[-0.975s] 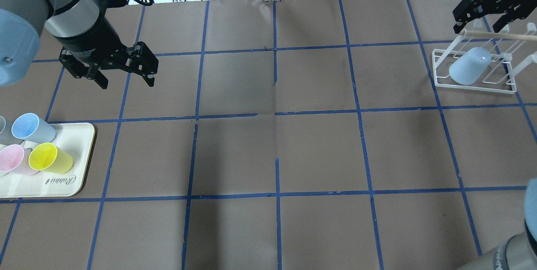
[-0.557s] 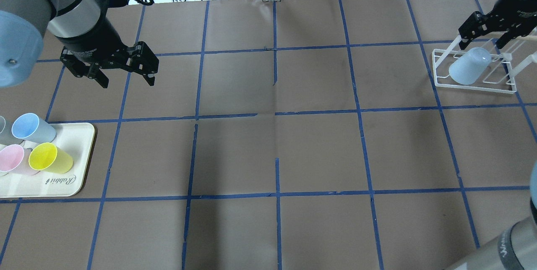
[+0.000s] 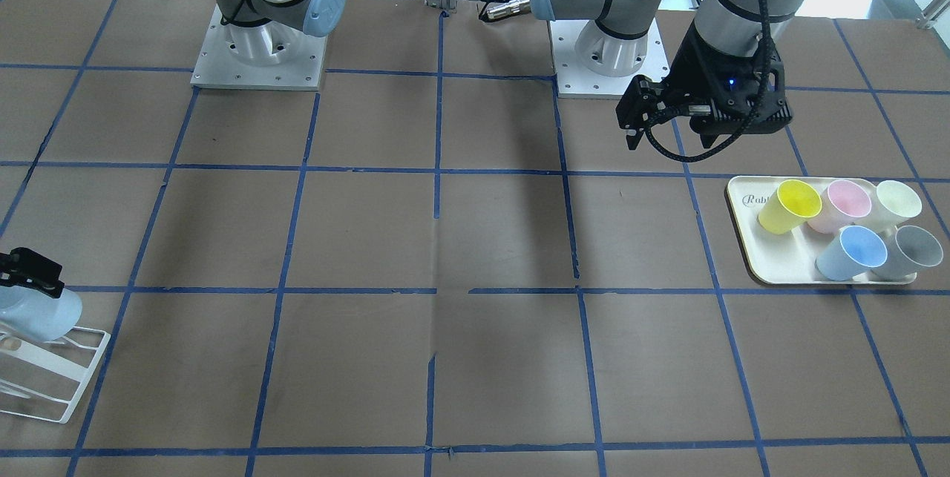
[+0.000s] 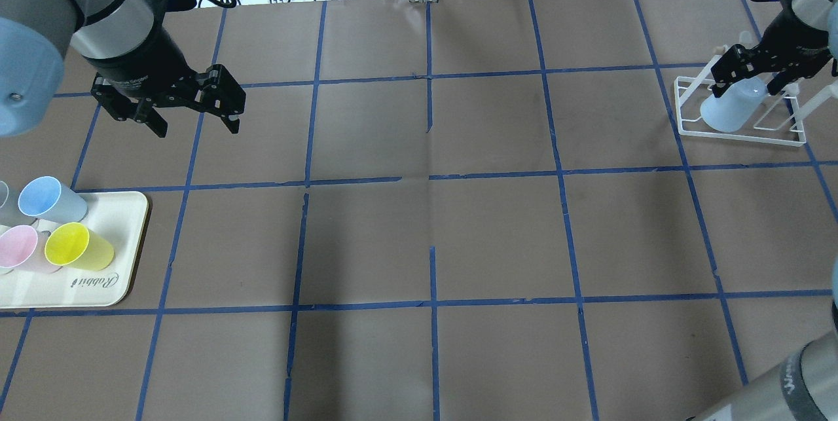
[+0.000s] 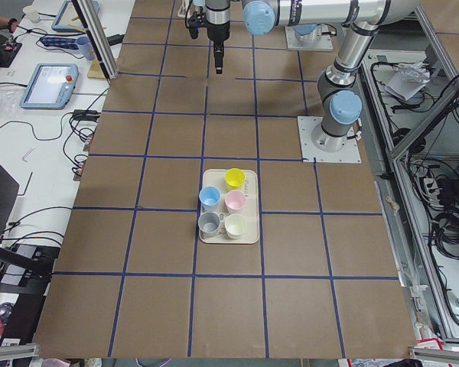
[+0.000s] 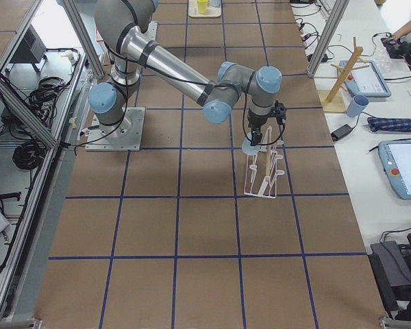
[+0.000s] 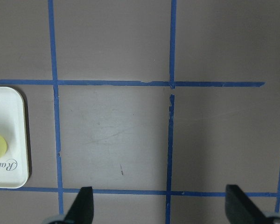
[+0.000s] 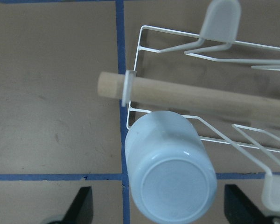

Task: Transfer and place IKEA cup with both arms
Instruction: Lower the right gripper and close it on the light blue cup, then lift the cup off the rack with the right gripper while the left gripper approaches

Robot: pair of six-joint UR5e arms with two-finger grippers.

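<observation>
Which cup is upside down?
The pale icy-blue cup, base up on the white rack at the right gripper; the other five cups sit mouth-up on the tray.

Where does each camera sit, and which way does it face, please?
Overhead exterior: behind the robot, looking forward and down on the table; shows left gripper, right gripper.
Exterior front-facing: across the table, facing the arm bases; sides mirrored.
Exterior left: table's end nearest the tray, looking along it; left arm.
Exterior right: opposite end, nearest the rack; right arm.
Left wrist: down at the table; own fingertips.
Right wrist: down onto the IKEA cup; own fingertips.
Shared: overhead and right wrist both show that cup on the rack.
</observation>
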